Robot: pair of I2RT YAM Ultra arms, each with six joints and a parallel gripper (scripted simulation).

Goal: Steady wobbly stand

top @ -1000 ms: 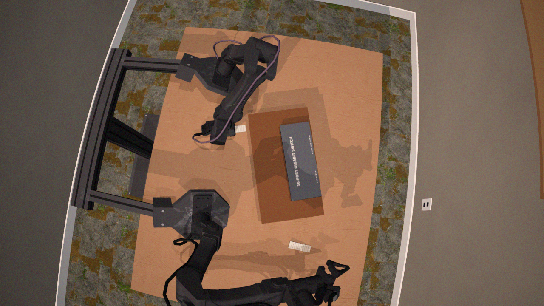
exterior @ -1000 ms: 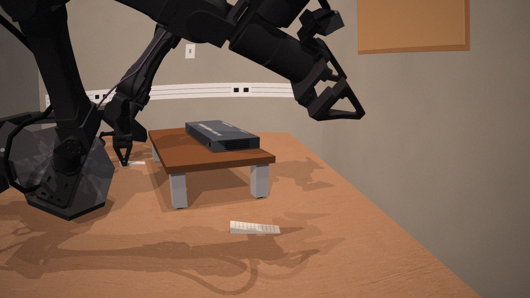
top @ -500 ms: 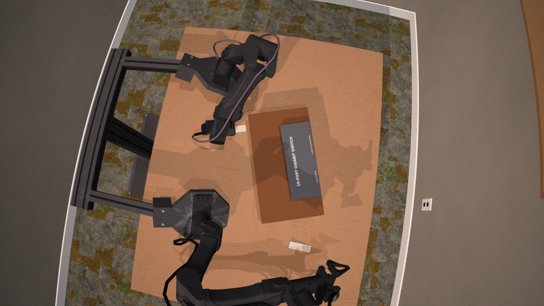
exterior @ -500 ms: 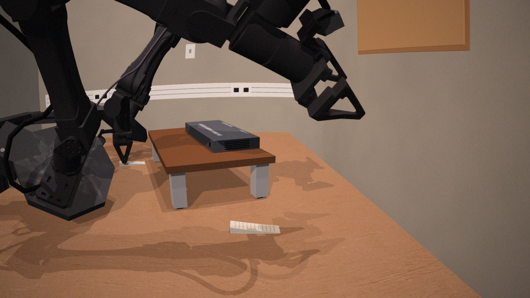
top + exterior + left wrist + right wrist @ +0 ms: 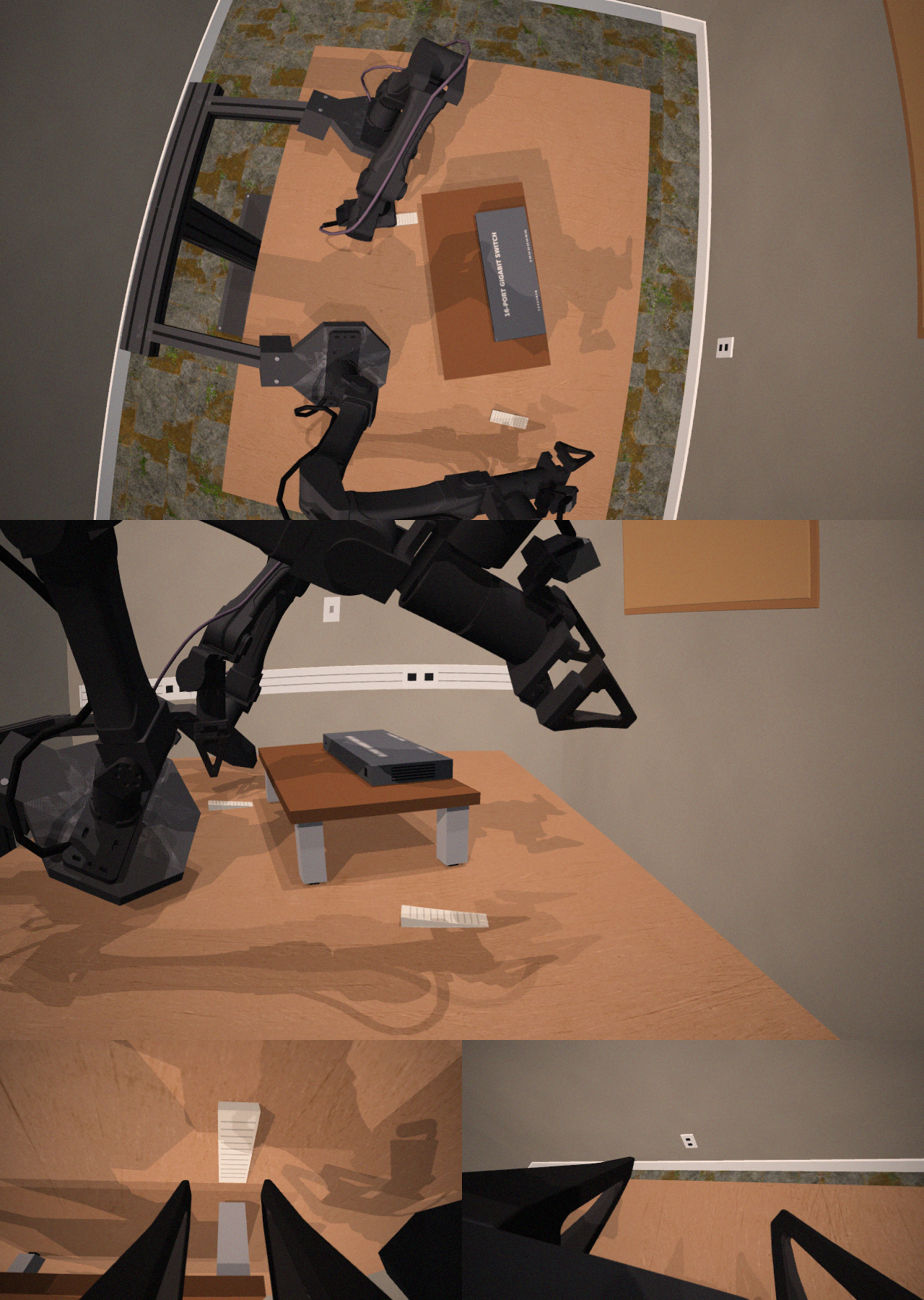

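Note:
The brown stand [image 5: 484, 278] with grey legs stands mid-table and carries the dark network switch [image 5: 510, 272]. One white ribbed wedge [image 5: 406, 219] lies flat on the table beside the stand's edge on the left arm's side; in the left wrist view it [image 5: 238, 1142] lies just beyond my fingertips, in line with a grey stand leg [image 5: 232, 1238]. My left gripper [image 5: 227, 1186] is partly open and empty, raised above that wedge [image 5: 230, 804]. A second wedge [image 5: 443, 916] lies in front of the stand. My right gripper [image 5: 600, 707] is open and empty, high above the table.
The left arm's base [image 5: 336, 119] and the right arm's base [image 5: 323, 362] stand along one table side. The right arm reaches along the table's near edge [image 5: 452, 497]. A wall is close behind the table's far side.

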